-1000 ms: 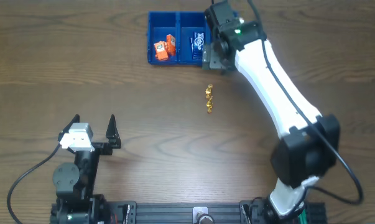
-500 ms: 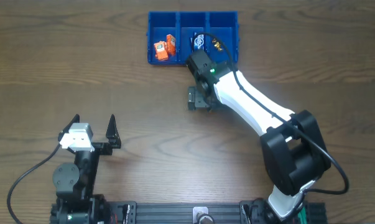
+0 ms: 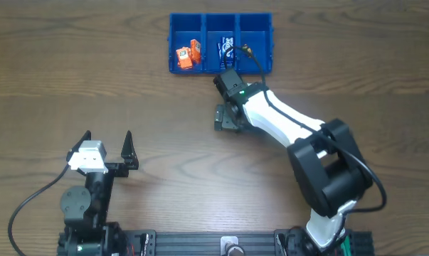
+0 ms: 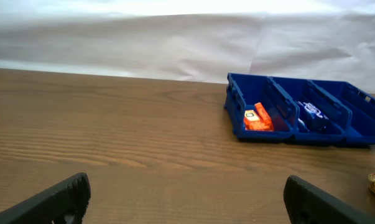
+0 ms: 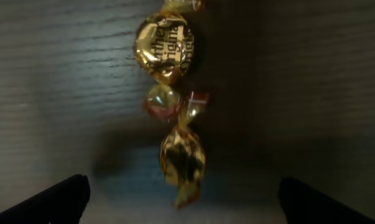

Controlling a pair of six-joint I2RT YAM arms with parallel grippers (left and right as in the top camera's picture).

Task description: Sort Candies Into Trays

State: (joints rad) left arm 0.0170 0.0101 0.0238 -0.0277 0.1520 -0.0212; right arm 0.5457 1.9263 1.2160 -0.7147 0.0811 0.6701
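Standing by the wooden table (image 3: 72, 78), I see the right arm stretched across the middle, with the right gripper (image 3: 226, 119) down low just in front of the blue tray (image 3: 173, 43). Its fingers are spread wide and pinch nothing. In its wrist view, two gold-wrapped candies (image 5: 168, 43) lie end to end on the wood between the parted fingers, their twisted wrapper ends meeting in the middle. The nearer one (image 5: 183, 158) lies closest to the fingertips. I cannot tell whether either finger touches a candy.

The tray sits at the far edge of the table and has three compartments in a row. The left one holds orange candies (image 3: 187, 55), the middle one holds blue-wrapped candies (image 3: 226, 48), and a single gold candy (image 3: 245, 50) rests in the right one close to the divider.

The left gripper (image 3: 107, 136) sits well apart from all this, near its own base on the left side. Its fingers are also parted and bare, and it faces the tray from across the table.
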